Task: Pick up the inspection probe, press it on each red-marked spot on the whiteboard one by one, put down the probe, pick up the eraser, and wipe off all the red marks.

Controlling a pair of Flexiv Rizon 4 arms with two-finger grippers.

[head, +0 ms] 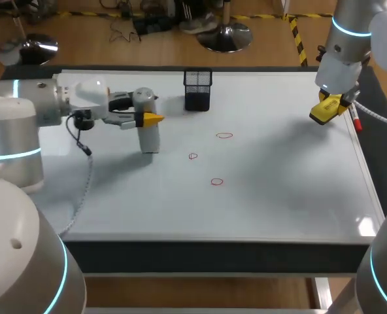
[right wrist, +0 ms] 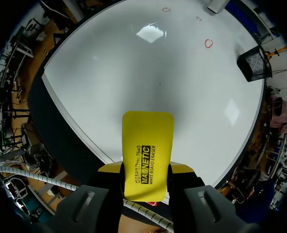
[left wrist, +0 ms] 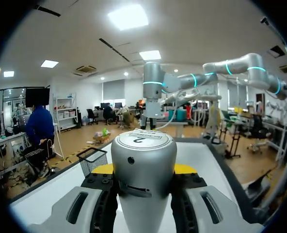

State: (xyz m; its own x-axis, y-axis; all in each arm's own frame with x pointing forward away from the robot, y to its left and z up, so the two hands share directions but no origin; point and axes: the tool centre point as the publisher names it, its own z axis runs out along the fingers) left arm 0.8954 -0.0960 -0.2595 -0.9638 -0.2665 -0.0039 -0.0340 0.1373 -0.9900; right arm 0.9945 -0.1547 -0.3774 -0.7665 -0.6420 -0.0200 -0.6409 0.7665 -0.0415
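Observation:
My left gripper (head: 151, 119) is shut on the grey cylindrical probe (head: 149, 139), which is held upright in the air above the whiteboard's left part, to the left of the marks. In the left wrist view the probe (left wrist: 143, 165) fills the gap between the fingers (left wrist: 103, 169). Three red marks (head: 224, 135) (head: 193, 156) (head: 217, 182) sit near the board's middle. At the far right, above the board, my right gripper (head: 329, 108) is shut on the yellow eraser (head: 324, 112). In the right wrist view the eraser (right wrist: 147, 150) juts out ahead of the gripper (right wrist: 146, 169), and the red marks (right wrist: 209, 43) lie far beyond it.
A black mesh basket (head: 198, 89) stands at the back middle of the whiteboard (head: 278, 196); it also shows as the basket (left wrist: 92, 160) and the basket (right wrist: 254, 63). A red marker (head: 355, 122) lies at the board's right edge, by the right gripper.

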